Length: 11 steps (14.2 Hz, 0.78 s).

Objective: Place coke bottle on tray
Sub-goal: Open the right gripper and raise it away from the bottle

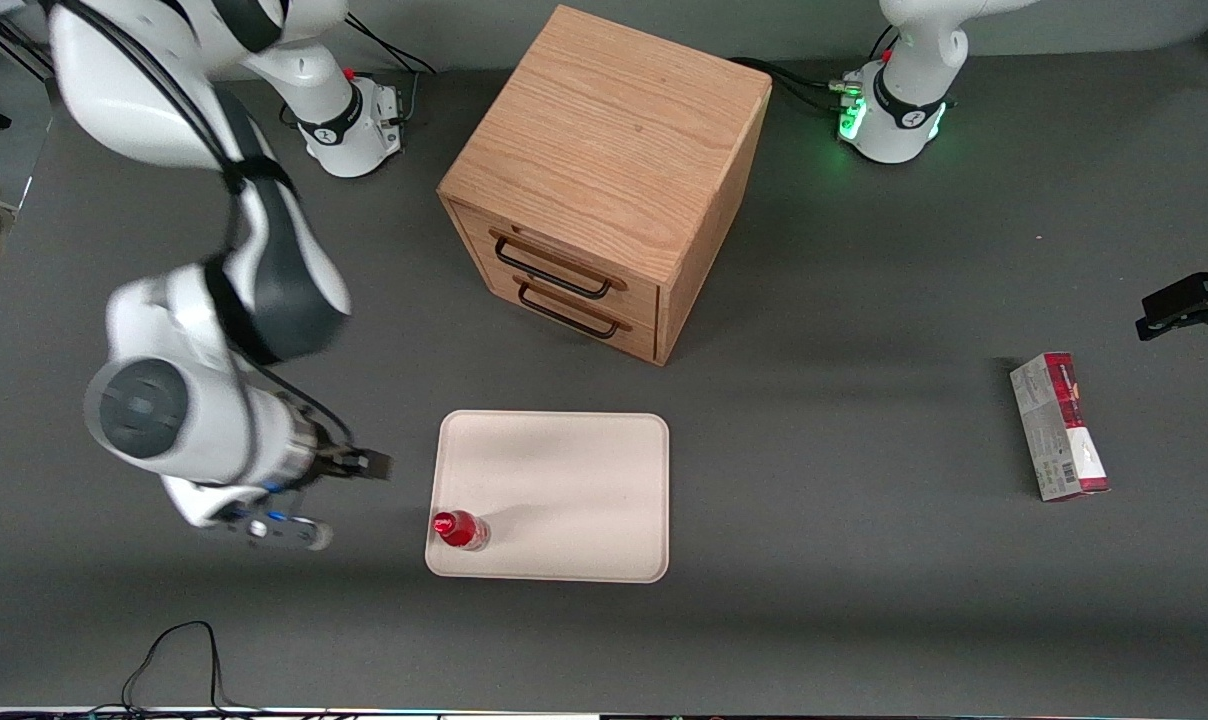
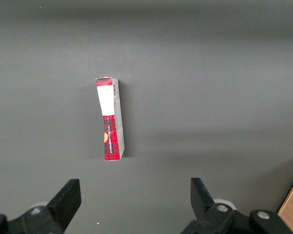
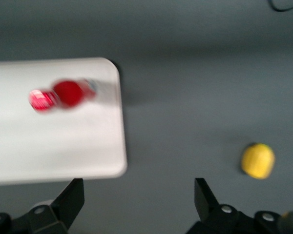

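The coke bottle (image 1: pixel 461 529) stands upright on the tray (image 1: pixel 564 480), in the tray's corner nearest the front camera at the working arm's end. The gripper (image 3: pixel 136 204) hovers above the desk (image 1: pixel 864 560) just beside that tray edge, jaws wide and empty. A yellow lump (image 3: pixel 258 161) lies on the desk nearby. A wooden drawer box (image 1: pixel 604 180) sits farther from the camera than the tray. A red-and-grey carton (image 1: pixel 1059 425) lies toward the parked arm's end; its print is unreadable.

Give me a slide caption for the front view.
Coke bottle stands on the tray; the open, empty hand hovers beside it.
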### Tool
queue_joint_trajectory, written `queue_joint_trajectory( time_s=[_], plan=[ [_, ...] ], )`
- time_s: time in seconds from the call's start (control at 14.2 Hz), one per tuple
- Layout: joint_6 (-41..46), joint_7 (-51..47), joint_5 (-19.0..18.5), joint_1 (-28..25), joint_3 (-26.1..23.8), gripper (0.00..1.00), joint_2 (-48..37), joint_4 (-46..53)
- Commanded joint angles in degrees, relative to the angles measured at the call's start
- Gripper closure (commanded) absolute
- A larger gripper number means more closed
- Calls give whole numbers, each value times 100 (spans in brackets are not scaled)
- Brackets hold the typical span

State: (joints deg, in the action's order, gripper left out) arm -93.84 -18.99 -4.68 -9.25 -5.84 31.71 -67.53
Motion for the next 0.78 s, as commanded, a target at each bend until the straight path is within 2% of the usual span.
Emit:
queue_joint_trajectory(
  time_s=[0.0, 0.14, 0.21, 0.35, 0.42, 0.71],
  plan=[
    [-335, 772, 161, 396, 4, 0, -1970, -2452],
    [-537, 1063, 265, 380, 275, 0, -2964, -3463],
    [-538, 1299, 458, 284, 494, 0, -3395, -3790],
    [-407, 1547, 583, -180, 1073, 0, -3977, -4117],
    [-224, 1565, 583, -313, 1224, 0, -4084, -4084],
    [235, 1583, 539, -323, 1235, 0, -4024, -3645]
  ],
)
